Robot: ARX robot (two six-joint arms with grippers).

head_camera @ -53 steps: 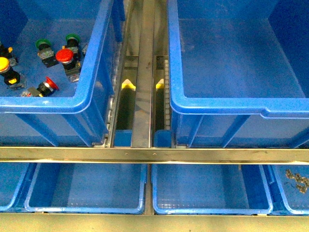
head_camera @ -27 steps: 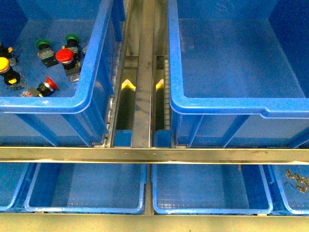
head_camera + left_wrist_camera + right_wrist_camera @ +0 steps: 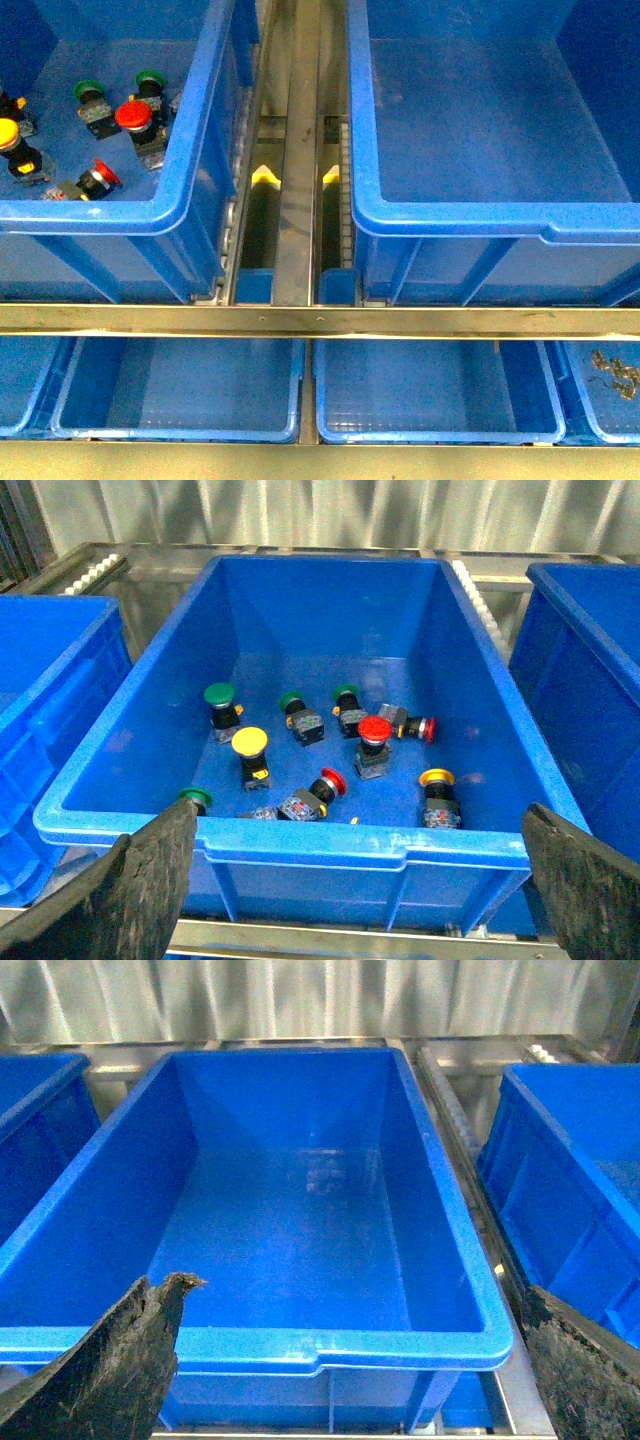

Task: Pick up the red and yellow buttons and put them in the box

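Find red and yellow buttons (image 3: pixel 375 729) near the left crate's (image 3: pixel 300 842) front wall. Probably light, rigid, slick-capped: pinch across the black body. Hovering with left tool (image 3: pixel 358 810) and right tool (image 3: pixel 352 1288) spread wide, empty.

Back wall: silvery sheeting (image 3: pixel 300 515) with vertical folds, in both wrist views.
Frame: metal crossbar (image 3: pixel 320 320) spans the front view full width.
Centre channel: grey steel rail (image 3: pixel 298 150), yellow tabs (image 3: pixel 263 175) on either side.
Rollers: white roller strip (image 3: pixel 88 575) along the frame edge.
Lower tier: shallow blue trays (image 3: pixel 180 390) below the crossbar; far-right one holds small metal parts (image 3: pixel 612 368).
Light: even, soft glare on metal.
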